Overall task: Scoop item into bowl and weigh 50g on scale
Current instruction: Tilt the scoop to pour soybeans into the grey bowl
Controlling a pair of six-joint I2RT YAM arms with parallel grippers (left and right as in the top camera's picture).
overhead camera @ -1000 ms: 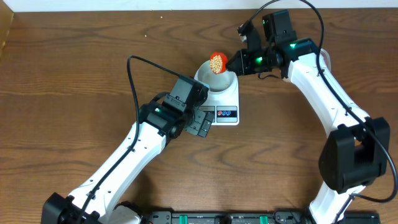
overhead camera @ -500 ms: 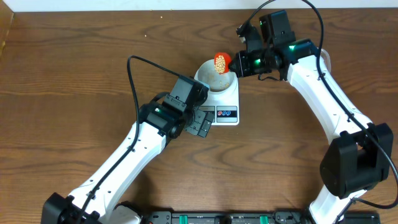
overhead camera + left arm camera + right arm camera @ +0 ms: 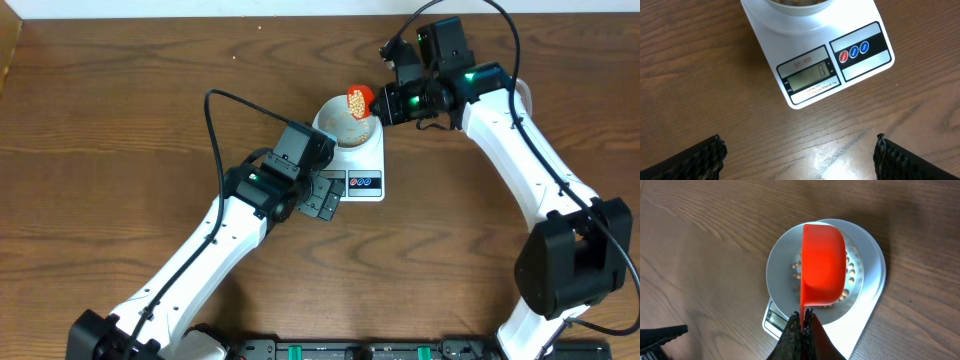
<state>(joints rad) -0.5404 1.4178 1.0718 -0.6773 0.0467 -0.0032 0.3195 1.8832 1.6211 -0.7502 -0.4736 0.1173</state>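
Note:
The white scale (image 3: pixel 364 160) lies mid-table with the small white bowl (image 3: pixel 337 113) on it. Tan beans (image 3: pixel 357 129) lie in the bowl. My right gripper (image 3: pixel 384 101) is shut on the handle of an orange scoop (image 3: pixel 357 98), tipped on its side over the bowl's far edge with beans in it. In the right wrist view the scoop (image 3: pixel 823 265) covers the middle of the bowl (image 3: pixel 780 262), with beans (image 3: pixel 852 275) around it. My left gripper (image 3: pixel 799 150) is open and empty over bare table just in front of the scale's display (image 3: pixel 809 76), which reads 0.
The wooden table (image 3: pixel 120 120) stretches wide to the left. The left arm (image 3: pixel 210 250) crosses the front middle and the right arm (image 3: pixel 520 150) the right side. The table's far edge runs along the top.
My right gripper has tilted the orange scoop over the bowl, and beans have fallen from it into the bowl. The left arm has not moved.

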